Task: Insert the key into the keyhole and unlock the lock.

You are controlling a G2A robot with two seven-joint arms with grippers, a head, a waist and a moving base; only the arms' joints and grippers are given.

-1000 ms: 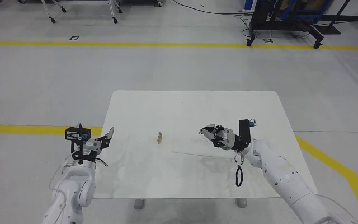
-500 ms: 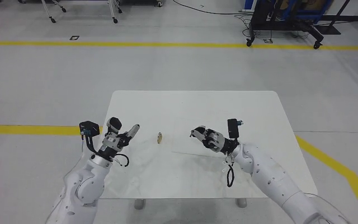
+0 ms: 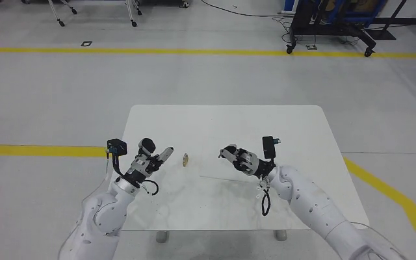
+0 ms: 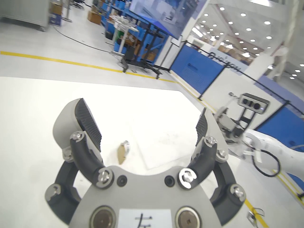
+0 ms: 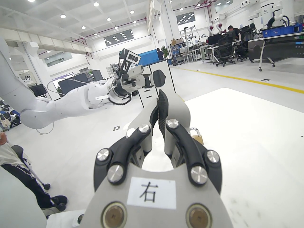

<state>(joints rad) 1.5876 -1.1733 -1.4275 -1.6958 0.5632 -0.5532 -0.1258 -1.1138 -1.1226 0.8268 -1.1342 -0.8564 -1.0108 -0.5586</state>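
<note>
Brass padlock (image 3: 186,159) left of table (image 3: 260,123) ctr, btw L gripper (image 4: 142,107), jaws spread wide/empty, and R gripper (image 5: 159,96), jaws pressed together.

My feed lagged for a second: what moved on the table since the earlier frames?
Left gripper, open, swung in from the left edge of the table toward the padlock, stopping short of it. Right gripper, shut, edged closer to the padlock from the other side. Nothing was grasped or released. The padlock stayed put.
</note>
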